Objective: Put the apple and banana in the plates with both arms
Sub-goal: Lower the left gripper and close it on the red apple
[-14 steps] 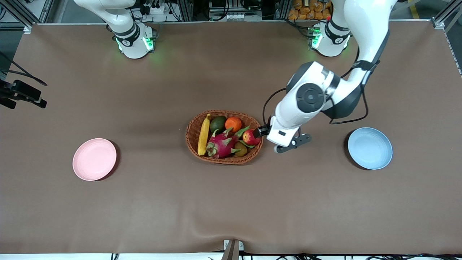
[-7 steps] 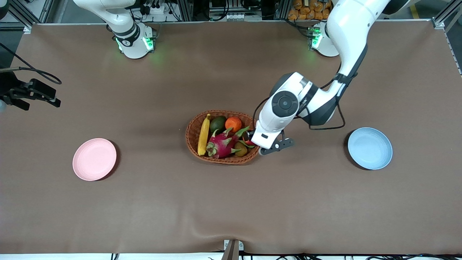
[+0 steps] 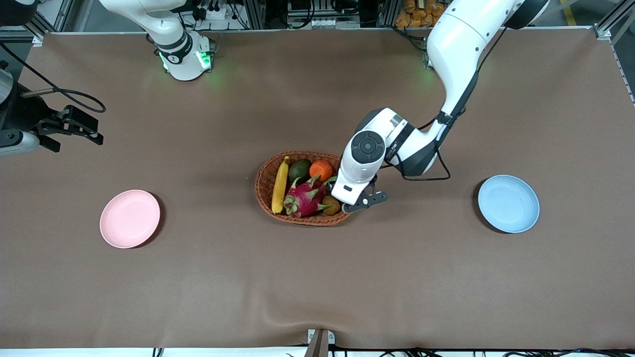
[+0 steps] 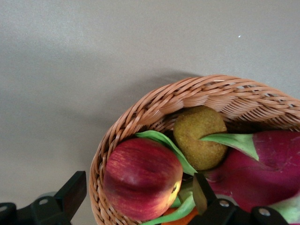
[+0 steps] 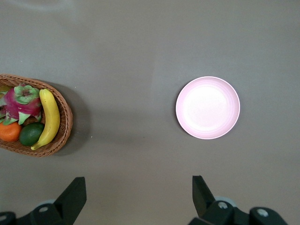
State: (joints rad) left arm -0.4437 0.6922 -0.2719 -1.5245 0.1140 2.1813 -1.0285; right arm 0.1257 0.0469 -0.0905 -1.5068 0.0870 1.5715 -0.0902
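The red apple (image 4: 140,178) lies in the wicker basket (image 3: 265,181) at its end toward the left arm. In the front view my left arm's hand hides it. My left gripper (image 4: 138,187) is open, low over the basket (image 4: 154,101). One finger is outside the rim and the other inside, with the apple between them. The yellow banana (image 3: 280,184) lies along the basket's other end and also shows in the right wrist view (image 5: 49,119). My right gripper (image 3: 74,131) is open and empty, up over the table near the pink plate (image 3: 130,218). The blue plate (image 3: 508,203) is empty.
The basket also holds a pink dragon fruit (image 3: 303,198), an orange (image 3: 321,169), a green fruit (image 3: 299,169) and a brown round fruit (image 4: 200,136) touching a green leaf beside the apple. The pink plate (image 5: 207,108) is empty.
My left arm has swung toward the basket and its hand now covers the apple in the front view. My right gripper has come farther into view at the right arm's end.
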